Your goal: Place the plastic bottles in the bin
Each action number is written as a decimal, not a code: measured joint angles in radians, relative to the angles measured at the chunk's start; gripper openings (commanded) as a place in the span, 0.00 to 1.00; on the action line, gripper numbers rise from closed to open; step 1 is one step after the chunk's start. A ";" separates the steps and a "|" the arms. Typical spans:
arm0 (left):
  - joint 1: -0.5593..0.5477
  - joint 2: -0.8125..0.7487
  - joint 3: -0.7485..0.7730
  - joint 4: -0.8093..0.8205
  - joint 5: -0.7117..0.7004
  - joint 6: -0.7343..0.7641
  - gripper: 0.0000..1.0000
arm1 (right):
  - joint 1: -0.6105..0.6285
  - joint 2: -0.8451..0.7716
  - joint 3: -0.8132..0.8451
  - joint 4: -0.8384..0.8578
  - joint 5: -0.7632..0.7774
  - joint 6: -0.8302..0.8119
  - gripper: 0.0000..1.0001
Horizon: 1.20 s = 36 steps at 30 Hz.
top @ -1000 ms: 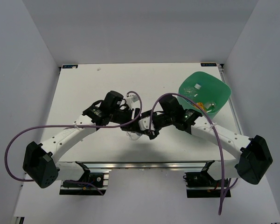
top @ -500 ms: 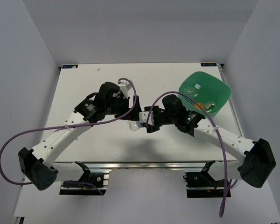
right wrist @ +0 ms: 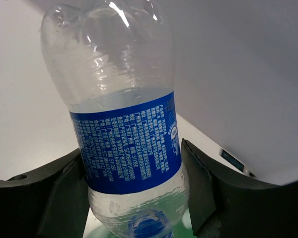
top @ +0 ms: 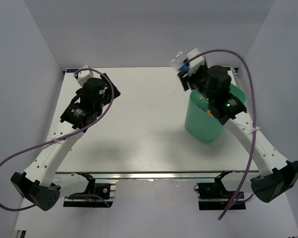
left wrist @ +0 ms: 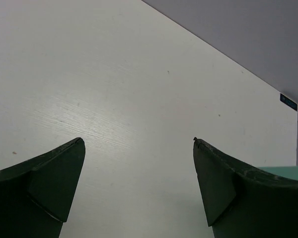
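Observation:
A clear plastic bottle with a blue label is held high above the mint-green bin. My right gripper is shut on it at the label, with the blue cap pointing down. Inside the bin other bottles show, one of them orange. My left gripper hangs open and holds nothing over bare table at the far left corner. A sliver of the bin's rim shows past its right finger.
The white table has grey walls on three sides. Purple cables loop off both arms. The right arm's forearm passes just right of the bin.
My left gripper opened, let go and swung back to the far left corner. The right arm carried the blue-labelled bottle from the table's middle up over the bin, which now shows more of its side.

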 measured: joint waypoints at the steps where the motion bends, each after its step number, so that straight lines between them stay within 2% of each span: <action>1: 0.000 0.001 -0.007 0.002 -0.024 -0.010 0.98 | -0.024 0.002 0.039 -0.004 0.059 0.040 0.31; 6: 0.017 0.000 -0.041 0.014 -0.116 -0.051 0.98 | -0.124 -0.024 0.043 -0.074 0.274 0.199 0.41; 8: 0.025 -0.007 -0.060 0.029 -0.127 -0.056 0.98 | -0.156 -0.031 0.003 -0.125 0.332 0.251 0.80; 9: 0.027 -0.011 -0.068 0.034 -0.132 -0.057 0.98 | -0.172 -0.032 -0.019 -0.152 0.354 0.276 0.89; 13: 0.028 -0.013 -0.073 0.043 -0.137 -0.055 0.98 | -0.207 -0.038 -0.095 -0.241 0.401 0.340 0.89; 18: 0.028 -0.004 -0.073 0.047 -0.135 -0.047 0.98 | -0.209 -0.085 -0.108 -0.280 0.383 0.386 0.89; 27: 0.031 0.018 -0.074 0.046 -0.135 -0.020 0.98 | -0.208 -0.192 -0.045 -0.287 0.181 0.426 0.89; 36: 0.032 0.010 -0.098 0.040 -0.145 0.007 0.98 | -0.208 -0.301 -0.106 -0.272 0.300 0.510 0.89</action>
